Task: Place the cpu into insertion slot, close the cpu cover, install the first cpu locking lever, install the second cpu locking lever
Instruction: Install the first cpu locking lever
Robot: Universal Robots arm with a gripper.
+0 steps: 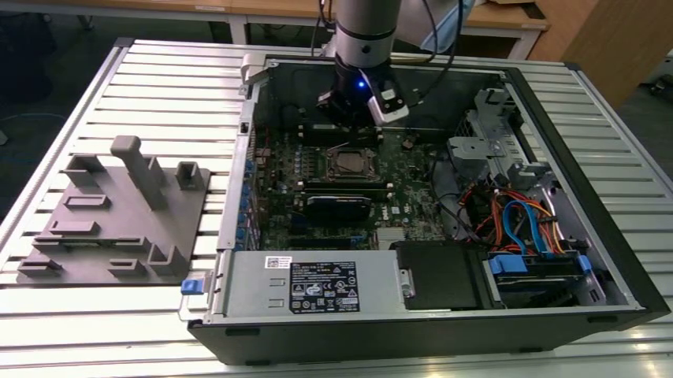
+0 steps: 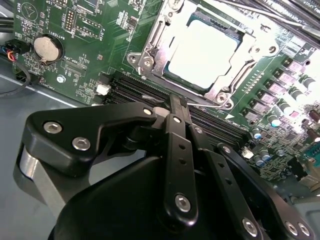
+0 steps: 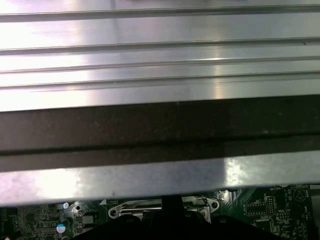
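Table: a slatted metal table [image 1: 158, 63] carries the whole job, with a grey fixture tray [image 1: 105, 252] lying at the exterior view's left.
Computer case: the computer case [image 1: 631, 268] lies open on its side, its power supply [image 1: 315, 287] along the near edge.
Arm: the arm [image 1: 365, 31] comes down from the far side into the case.
Motherboard: the green motherboard [image 1: 279, 181] fills the case floor, with long black memory slots [image 2: 135, 90] running beside the socket.
Insertion slot: the insertion slot [image 1: 352, 163] sits mid-board, just on the near side of the tool.
Cpu cover: the cpu cover [image 2: 151, 45] lies flat over the slot, its window framing the chip.
Cpu: the cpu [image 2: 202, 52] is seated in the slot, pale top showing through the window.
Gripper: the gripper [image 2: 175, 106] has its fingers drawn together with no gap between them, tips low at the socket's edge.
Locking lever: a thin locking lever [image 2: 210, 103] runs along that same edge, its long axis crossing the fingertips. They do not pinch it; at most they press on it.
Key relation: the socket lies straight ahead of the fingertips, with the lever rod between the two.
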